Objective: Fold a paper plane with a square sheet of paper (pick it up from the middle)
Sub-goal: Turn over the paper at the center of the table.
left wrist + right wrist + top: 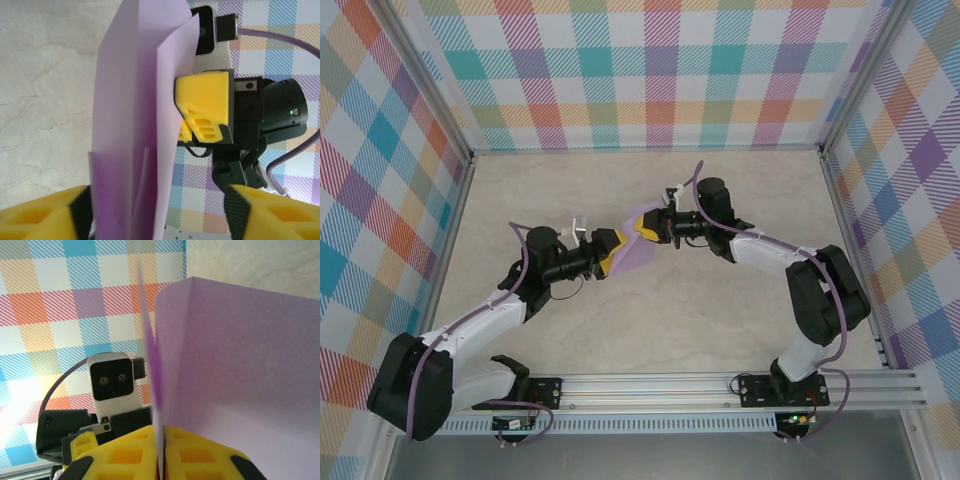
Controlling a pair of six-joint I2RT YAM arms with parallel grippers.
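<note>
The right tool is clamped shut on one end of the lilac sheet of paper, its yellow fingers pinching the creased sheet and holding it off the desk, above the middle of the surface. Facing it, the left tool stands with its jaws apart on either side of the sheet's other end; the paper passes close by one finger and leaves a clear gap at the other. Folded layers overlap along the sheet, and brightly checked walls enclose the pale, marbled desk on three sides.
</note>
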